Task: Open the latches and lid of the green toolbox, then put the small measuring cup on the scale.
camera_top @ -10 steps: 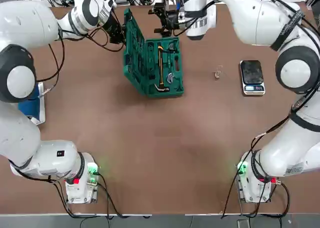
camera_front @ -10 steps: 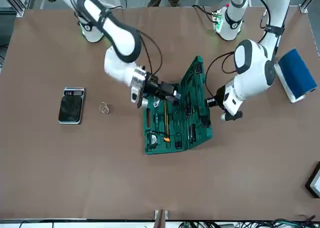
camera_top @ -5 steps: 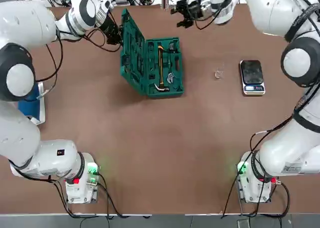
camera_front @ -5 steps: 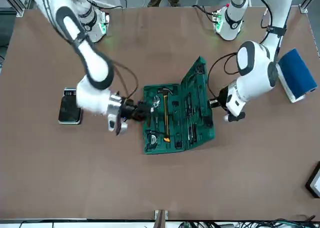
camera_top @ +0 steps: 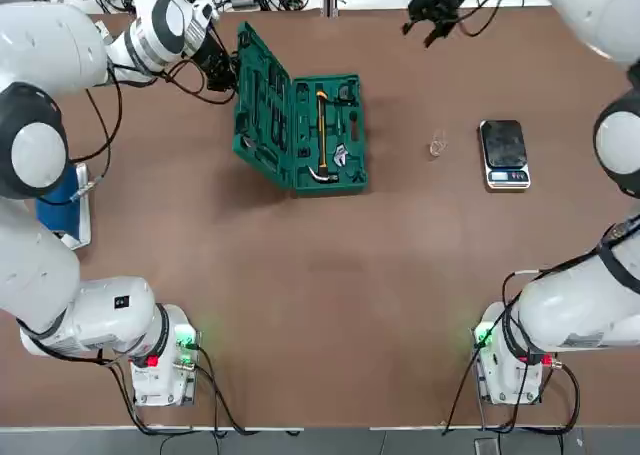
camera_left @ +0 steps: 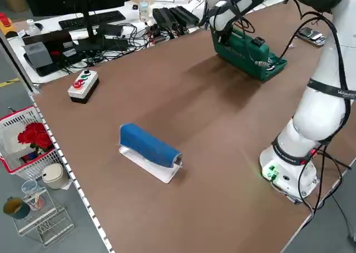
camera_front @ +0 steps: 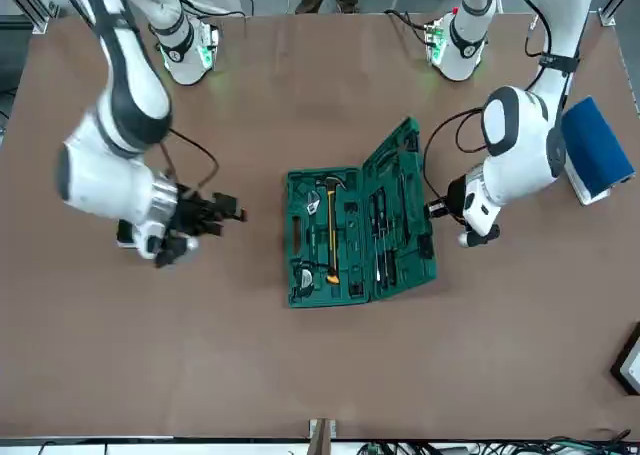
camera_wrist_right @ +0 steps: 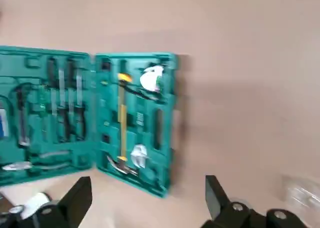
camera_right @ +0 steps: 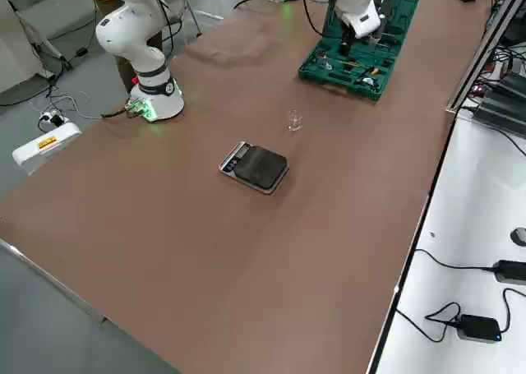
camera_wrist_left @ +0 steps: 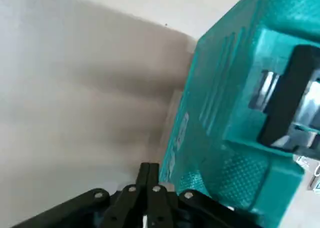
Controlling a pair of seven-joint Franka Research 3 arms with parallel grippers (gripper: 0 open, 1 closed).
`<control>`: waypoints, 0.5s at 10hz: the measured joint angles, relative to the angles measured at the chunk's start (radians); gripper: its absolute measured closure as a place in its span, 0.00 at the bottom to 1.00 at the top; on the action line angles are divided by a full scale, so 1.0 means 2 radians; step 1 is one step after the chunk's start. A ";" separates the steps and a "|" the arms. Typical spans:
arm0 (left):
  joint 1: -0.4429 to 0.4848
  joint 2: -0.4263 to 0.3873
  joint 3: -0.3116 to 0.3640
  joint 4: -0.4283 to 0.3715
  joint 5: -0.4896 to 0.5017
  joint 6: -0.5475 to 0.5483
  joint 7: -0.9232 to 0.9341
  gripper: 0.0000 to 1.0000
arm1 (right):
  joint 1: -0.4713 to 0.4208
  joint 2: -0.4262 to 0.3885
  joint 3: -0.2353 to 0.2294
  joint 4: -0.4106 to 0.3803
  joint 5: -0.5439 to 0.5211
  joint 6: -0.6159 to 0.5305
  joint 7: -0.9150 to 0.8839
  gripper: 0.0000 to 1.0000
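Observation:
The green toolbox (camera_top: 325, 130) lies open at the far middle of the table, with a yellow-handled hammer in its base. Its lid (camera_top: 258, 100) leans out to the left, tools in its slots. My left gripper (camera_top: 225, 73) is shut and sits against the lid's outer face (camera_wrist_left: 225, 138). Raised above the table, to the right of the toolbox, my right gripper (camera_top: 422, 23) is open and holds nothing. The small measuring cup (camera_top: 437, 147) stands on the table just left of the scale (camera_top: 503, 153). In the front view my right arm hides both.
A blue block on a white base (camera_top: 65, 200) lies near the table's left edge. A grey button box (camera_left: 83, 85) stands at the far left corner. Cables and devices run behind the far edge. The near half of the table (camera_top: 330, 305) is bare brown surface.
My right gripper has left the toolbox, swinging right. The lid has tipped further open to the left, and my left gripper moved with it.

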 joint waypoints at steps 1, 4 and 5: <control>0.004 0.003 0.000 -0.001 0.000 0.000 0.004 0.99 | -0.001 -0.021 -0.028 0.002 -0.033 -0.031 0.010 0.00; 0.006 0.008 0.002 -0.001 0.003 0.000 0.007 0.98 | -0.002 -0.051 -0.053 0.036 -0.144 -0.102 0.073 0.00; 0.010 0.011 0.002 -0.002 0.008 0.000 0.008 0.98 | -0.002 -0.059 -0.054 0.054 -0.168 -0.125 0.088 0.00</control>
